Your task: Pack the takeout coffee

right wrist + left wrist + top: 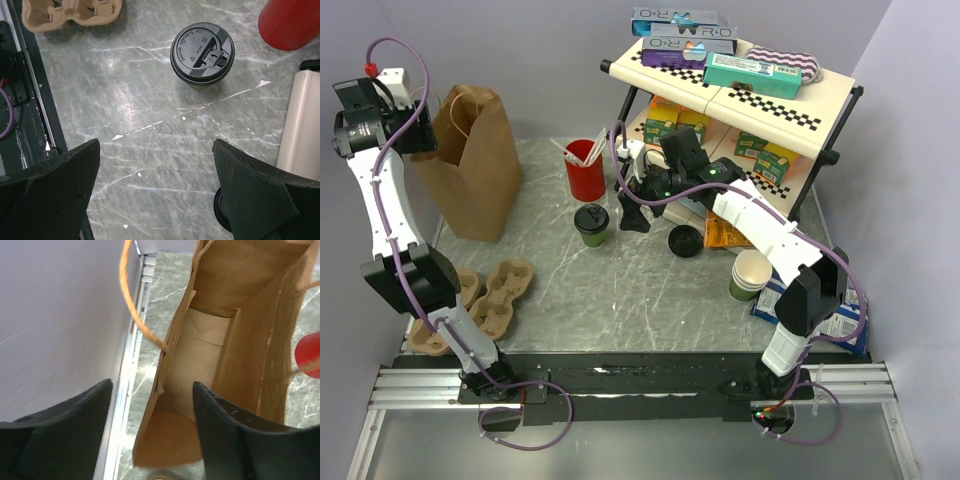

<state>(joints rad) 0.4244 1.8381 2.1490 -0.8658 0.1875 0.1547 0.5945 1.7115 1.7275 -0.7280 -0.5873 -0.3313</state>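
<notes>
Although the right gripper (pixel 156 147) hovers near the takeout coffee (pixel 202 52) with jaws apart, like the left gripper (pixel 152 385) at the paper bag (pixel 470 170), it is not yet packed.

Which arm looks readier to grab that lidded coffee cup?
The right. The right gripper hovers open near the takeout coffee; the left gripper is far off, at the paper bag's mouth.

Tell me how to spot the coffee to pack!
Find the tall brown paper bag on the left. To its right stands a red cup, and just in front of that, nearer the viewer, sits the takeout coffee. Only it is dark green with a round black lid.
</notes>
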